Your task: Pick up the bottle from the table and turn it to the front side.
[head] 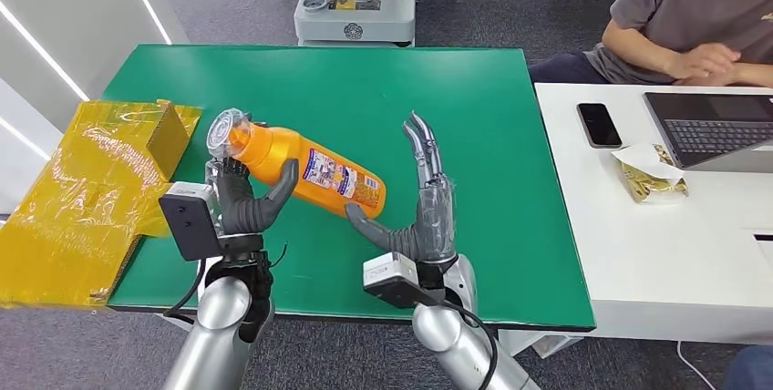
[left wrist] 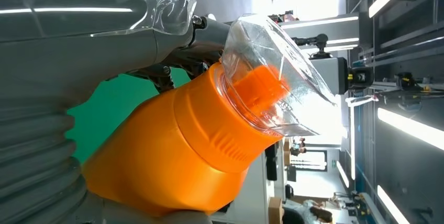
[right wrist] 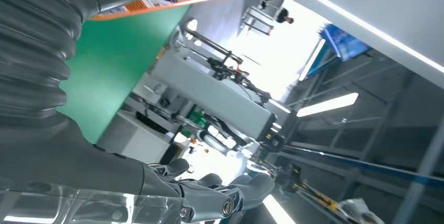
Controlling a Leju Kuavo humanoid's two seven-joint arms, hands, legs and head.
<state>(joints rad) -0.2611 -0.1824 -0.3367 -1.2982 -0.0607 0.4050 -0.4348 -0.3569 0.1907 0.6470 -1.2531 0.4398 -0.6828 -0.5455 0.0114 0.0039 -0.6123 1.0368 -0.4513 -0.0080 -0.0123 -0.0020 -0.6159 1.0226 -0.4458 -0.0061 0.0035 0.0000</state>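
The orange bottle (head: 305, 165) is held above the green tabletop (head: 474, 117), lying tilted, its clear-capped neck toward the robot's left and its base toward the right. A printed label faces upward. The left hand (head: 242, 200) grips the bottle near the neck, thumb across the front of the body and fingers behind; in the left wrist view the bottle (left wrist: 178, 145) sits against the grey palm, the transparent cap (left wrist: 272, 77) over an orange spout.

The right hand (head: 421, 212) stands beside the bottle's base with fingers spread upward and apart. Its thumb tip (head: 357, 217) is at the base; contact cannot be confirmed. It grips nothing.

A box covered in yellow tape (head: 82, 199) lies at the tabletop's left edge. On the adjoining white desk (head: 638, 253): 1 phone (head: 599, 124), 1 laptop (head: 716, 128), 1 seated person (head: 693, 16).
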